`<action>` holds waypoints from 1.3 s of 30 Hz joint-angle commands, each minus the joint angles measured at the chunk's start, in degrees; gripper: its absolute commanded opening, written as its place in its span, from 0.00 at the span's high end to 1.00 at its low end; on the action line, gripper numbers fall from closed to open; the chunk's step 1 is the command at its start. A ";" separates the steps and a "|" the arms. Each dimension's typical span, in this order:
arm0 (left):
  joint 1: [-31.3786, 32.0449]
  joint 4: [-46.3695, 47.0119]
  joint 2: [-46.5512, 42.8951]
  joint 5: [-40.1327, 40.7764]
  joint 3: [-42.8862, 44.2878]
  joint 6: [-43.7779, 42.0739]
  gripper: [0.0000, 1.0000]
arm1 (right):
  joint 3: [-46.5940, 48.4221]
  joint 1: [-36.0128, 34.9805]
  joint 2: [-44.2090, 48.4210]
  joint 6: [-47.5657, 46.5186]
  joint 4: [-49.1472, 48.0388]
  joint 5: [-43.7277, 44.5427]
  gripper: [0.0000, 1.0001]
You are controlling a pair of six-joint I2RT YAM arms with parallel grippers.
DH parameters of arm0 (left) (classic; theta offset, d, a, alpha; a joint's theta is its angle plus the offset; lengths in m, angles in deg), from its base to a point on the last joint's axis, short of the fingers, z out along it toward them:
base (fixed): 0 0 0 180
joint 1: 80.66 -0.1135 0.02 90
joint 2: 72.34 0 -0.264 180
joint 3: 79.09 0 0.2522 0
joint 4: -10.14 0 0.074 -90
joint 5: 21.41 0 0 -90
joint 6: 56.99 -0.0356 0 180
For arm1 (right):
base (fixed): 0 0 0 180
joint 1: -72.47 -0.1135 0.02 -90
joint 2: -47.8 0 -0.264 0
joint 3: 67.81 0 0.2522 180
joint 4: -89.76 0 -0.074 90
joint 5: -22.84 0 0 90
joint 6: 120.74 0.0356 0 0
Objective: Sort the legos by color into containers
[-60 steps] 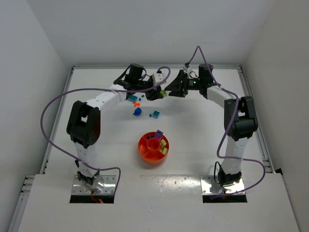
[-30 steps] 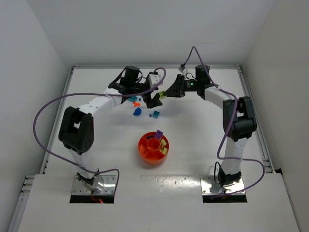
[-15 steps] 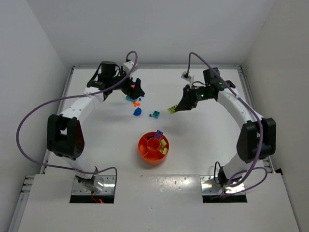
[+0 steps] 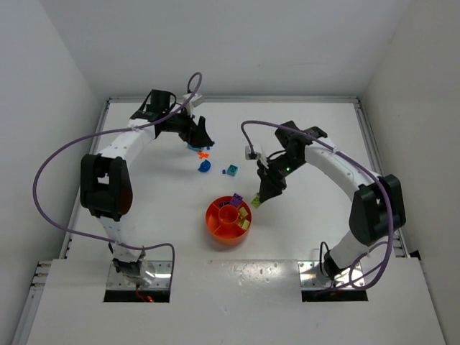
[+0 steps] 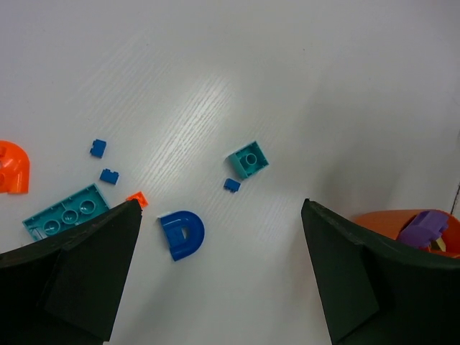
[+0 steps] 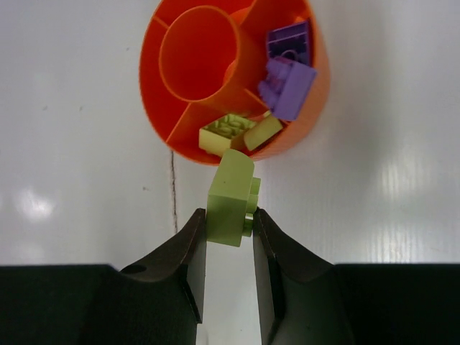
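Lime lego [image 6: 231,192] pinched in our right end effector [image 6: 228,219] hangs at the orange tray [image 6: 149,86] rim, long axis aimed at the yellow-green legos [image 6: 228,133] in the wedge dead ahead of us.

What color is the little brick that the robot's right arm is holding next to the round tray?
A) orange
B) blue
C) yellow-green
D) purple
C: in the right wrist view, the right end effector is pinching a yellow-green brick just outside the orange tray.
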 commanded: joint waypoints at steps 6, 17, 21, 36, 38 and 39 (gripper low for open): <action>-1.47 -0.96 -1.84 -1.89 -2.01 -2.68 0.00 | 2.48 -4.96 -0.92 -10.96 8.57 -0.25 0.96; -1.48 -0.96 -2.90 -1.89 -3.86 -4.35 0.00 | 8.72 -9.88 -5.75 -12.73 8.57 0.90 0.97; -1.48 -0.96 -3.43 -0.23 -3.86 -4.35 0.00 | 9.78 -10.42 -7.68 -13.52 8.57 0.90 0.97; -3.68 2.20 -1.07 7.32 -3.86 9.06 0.00 | 8.02 -15.34 -8.31 -16.07 8.04 5.90 0.71; -4.37 3.60 -1.06 10.75 -3.86 12.24 0.00 | 8.63 -15.86 -8.92 -15.28 7.44 6.70 0.56; -4.38 4.92 -1.06 12.51 -4.73 15.91 0.00 | 8.63 -15.86 -8.92 -14.67 6.73 7.31 0.54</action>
